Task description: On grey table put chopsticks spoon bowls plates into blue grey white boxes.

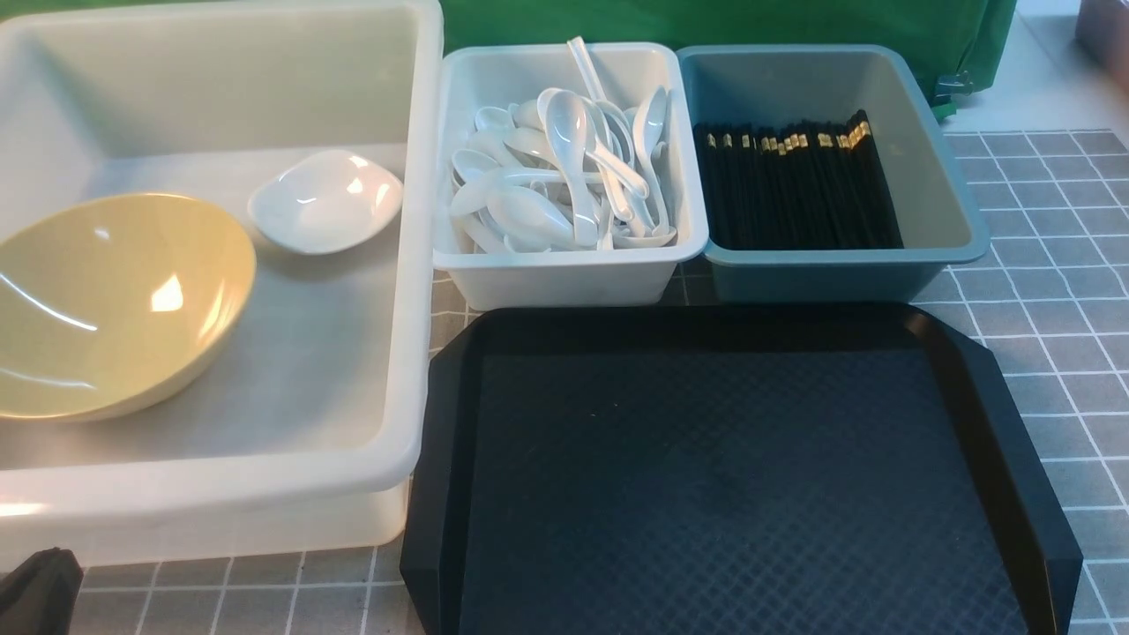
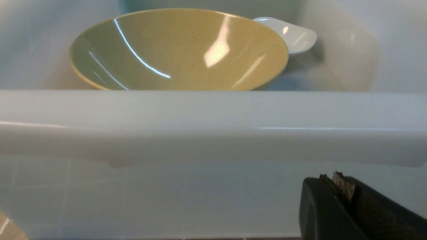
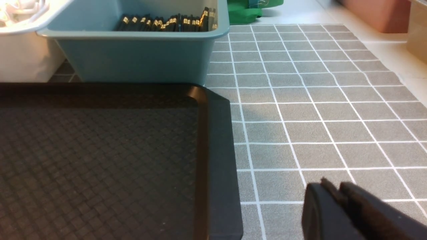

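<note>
The olive-yellow bowl and the small white dish lie inside the large translucent white box; both also show in the left wrist view, bowl and dish. Several white spoons fill the pale grey-white box. Black chopsticks with gold bands fill the teal-blue box, also in the right wrist view. My left gripper is shut and empty, low outside the large box's near wall. My right gripper is shut and empty over the grey table.
A black diamond-textured tray lies in front of the two small boxes, with nothing on it. Green cloth hangs behind the boxes. A pink bin stands at the far right off the mat. A dark part of my left arm shows at the bottom left.
</note>
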Tool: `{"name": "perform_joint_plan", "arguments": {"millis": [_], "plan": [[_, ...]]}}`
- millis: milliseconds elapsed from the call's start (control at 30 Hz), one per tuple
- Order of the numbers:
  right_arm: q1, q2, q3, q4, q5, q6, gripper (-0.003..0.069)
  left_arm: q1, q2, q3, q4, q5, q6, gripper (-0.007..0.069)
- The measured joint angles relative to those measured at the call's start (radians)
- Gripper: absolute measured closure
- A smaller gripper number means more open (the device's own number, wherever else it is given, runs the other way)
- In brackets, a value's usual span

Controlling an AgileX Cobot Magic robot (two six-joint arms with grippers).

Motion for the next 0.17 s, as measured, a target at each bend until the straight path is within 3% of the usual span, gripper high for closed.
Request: {"name": "perform_joint_plan", "arguments": {"millis": [167], "plan": [[0.000, 0.000, 0.000, 0.000, 0.000, 0.000, 0.0561, 0.000, 0.000, 0.000, 0.000, 0.000, 0.000, 0.0636]]}}
